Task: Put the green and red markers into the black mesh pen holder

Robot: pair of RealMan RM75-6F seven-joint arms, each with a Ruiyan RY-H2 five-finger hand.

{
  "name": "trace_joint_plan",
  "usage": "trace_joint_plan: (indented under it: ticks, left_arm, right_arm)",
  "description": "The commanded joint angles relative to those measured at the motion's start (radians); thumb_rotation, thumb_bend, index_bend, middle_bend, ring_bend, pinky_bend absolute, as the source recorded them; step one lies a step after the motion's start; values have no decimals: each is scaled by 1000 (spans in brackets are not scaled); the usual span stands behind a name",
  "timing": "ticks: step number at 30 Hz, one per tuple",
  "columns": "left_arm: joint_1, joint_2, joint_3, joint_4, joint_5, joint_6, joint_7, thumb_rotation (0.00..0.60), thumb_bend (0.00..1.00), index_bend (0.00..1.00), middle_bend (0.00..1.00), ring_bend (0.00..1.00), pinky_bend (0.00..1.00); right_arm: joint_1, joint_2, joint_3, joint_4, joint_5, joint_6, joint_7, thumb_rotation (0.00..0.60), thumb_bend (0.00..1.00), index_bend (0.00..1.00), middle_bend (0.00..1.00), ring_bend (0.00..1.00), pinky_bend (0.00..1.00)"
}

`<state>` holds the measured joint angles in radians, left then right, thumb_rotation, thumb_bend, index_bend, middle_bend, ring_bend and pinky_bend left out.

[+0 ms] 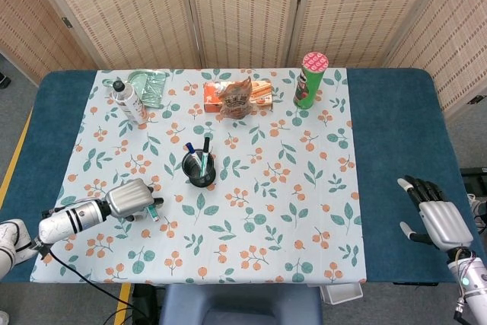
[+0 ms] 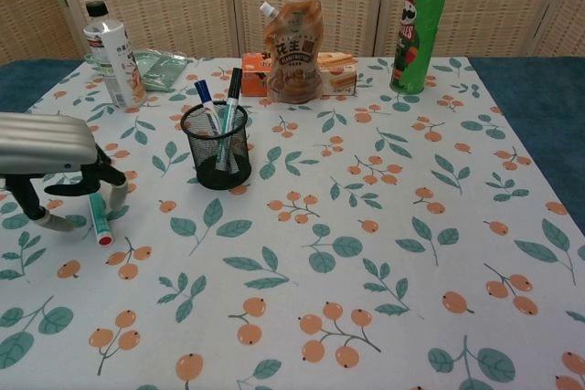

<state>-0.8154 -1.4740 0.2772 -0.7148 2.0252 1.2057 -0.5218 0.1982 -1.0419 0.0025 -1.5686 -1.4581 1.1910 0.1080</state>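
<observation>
The left hand point(image 2: 46, 148) is hovering over the marker point(image 2: 99, 222) lying on the bench point(image 2: 384, 253), fingers point(image 2: 117, 194) curled down around it, though I cannot tell if they are gripping. The right hand point(image 1: 437, 221) is hovering over the right end of the bench, fingers spread, holding nothing. Farther back, the holder point(image 2: 217, 146) is standing with pens in it.

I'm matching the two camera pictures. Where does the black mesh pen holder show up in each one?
Head view: the pen holder stands left of centre on the tablecloth, right of and above the left hand.
Chest view: the pen holder stands upper left, right of the left hand.
Shared landmark: the green chips can at the far right.
</observation>
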Motion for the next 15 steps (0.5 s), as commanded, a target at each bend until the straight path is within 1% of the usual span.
trace_joint_plan:
  ticks: [1,10,15]
  left_arm:
    - [-1,-33,10,44,1,21,-22,600,253,438,865,570,819]
    - [-21,-96,26,132,-1,40,-50,600,253,464,866,570,819]
    - [-26,-120,43,182,0,44,-69,600,253,474,866,570,819]
  right_arm:
    - [1,0,1,0,0,0,1,600,346,29,0,0,0]
    - [-4,8,2,1,-2,16,16,600,346,29,0,0,0]
    - [-7,10,2,2,0,19,20,600,346,29,0,0,0]
